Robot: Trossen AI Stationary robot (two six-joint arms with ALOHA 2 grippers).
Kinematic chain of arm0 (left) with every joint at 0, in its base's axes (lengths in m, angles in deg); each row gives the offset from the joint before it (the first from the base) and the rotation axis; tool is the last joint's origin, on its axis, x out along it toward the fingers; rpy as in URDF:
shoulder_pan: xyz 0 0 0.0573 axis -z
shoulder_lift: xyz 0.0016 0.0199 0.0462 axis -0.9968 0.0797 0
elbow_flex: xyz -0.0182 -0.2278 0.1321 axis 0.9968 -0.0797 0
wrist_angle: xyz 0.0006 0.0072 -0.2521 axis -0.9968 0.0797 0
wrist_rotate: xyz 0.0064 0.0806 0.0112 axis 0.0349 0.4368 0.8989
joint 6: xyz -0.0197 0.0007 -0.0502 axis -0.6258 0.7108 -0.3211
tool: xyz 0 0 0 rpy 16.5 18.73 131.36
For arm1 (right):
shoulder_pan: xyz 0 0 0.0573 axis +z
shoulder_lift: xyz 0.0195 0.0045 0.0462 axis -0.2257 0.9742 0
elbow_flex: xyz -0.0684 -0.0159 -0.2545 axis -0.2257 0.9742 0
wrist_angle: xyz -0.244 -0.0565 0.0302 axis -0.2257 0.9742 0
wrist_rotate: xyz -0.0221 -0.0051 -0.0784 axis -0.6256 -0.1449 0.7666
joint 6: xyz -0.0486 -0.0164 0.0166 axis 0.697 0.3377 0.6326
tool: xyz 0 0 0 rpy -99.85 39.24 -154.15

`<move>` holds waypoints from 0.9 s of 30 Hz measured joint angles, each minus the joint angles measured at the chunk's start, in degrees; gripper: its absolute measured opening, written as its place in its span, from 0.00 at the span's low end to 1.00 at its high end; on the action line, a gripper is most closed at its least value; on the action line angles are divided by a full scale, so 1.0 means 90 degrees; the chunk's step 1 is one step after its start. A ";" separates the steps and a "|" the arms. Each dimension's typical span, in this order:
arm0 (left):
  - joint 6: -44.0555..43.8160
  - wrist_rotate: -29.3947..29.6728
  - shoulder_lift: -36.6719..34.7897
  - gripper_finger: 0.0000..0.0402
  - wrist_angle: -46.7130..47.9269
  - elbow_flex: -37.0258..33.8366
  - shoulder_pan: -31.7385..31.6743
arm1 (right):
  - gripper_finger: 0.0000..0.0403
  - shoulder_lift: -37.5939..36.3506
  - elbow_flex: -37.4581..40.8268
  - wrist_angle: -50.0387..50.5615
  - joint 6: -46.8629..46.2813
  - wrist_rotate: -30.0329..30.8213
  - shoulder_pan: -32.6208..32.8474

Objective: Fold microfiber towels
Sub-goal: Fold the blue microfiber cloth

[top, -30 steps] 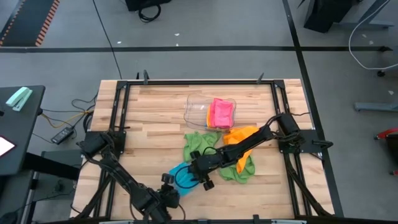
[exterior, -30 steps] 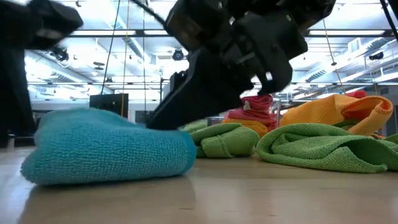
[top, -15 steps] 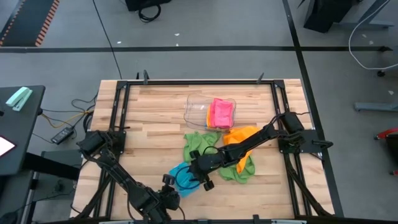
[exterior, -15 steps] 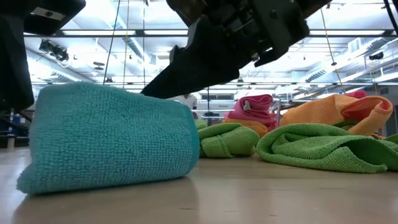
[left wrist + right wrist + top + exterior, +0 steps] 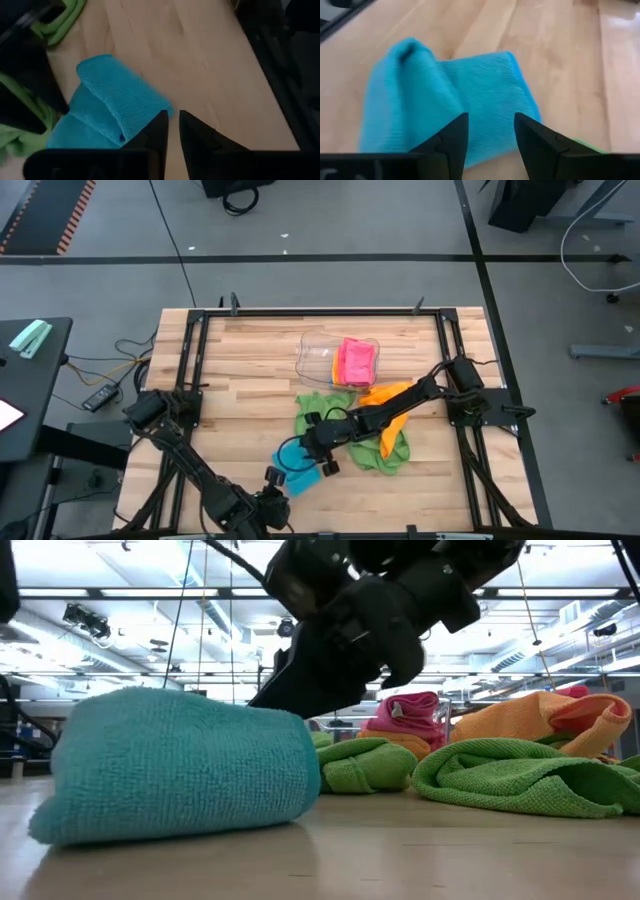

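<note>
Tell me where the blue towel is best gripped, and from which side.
Probably the raised rolled fold of the blue towel, taken from above: it stands thick and proud of the table, while the rest lies flat. The right end effector hangs open above it.

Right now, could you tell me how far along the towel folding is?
Done: a pink towel lies in the clear tray. In hand: the blue towel, folded over, with the open right gripper above it and the left gripper beside it. Left: the green towels and orange towel, crumpled.

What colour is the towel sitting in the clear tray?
Pink towel in the clear tray; the high view shows it best.
</note>
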 joint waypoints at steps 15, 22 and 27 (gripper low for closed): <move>-0.0984 0.0216 0.0401 0.23 -0.0144 -0.0183 -0.0506 | 0.41 -0.0015 0.0000 0.0516 0.0013 0.0154 -0.0048; -0.1509 0.0067 0.0401 0.21 0.0364 -0.0183 -0.0445 | 0.41 -0.0708 -0.0039 0.0768 0.0036 0.0197 0.0087; -0.1976 -0.0112 0.0401 0.18 0.0710 -0.0185 -0.0448 | 0.41 -0.0778 -0.0036 0.0506 0.0236 0.0022 0.0380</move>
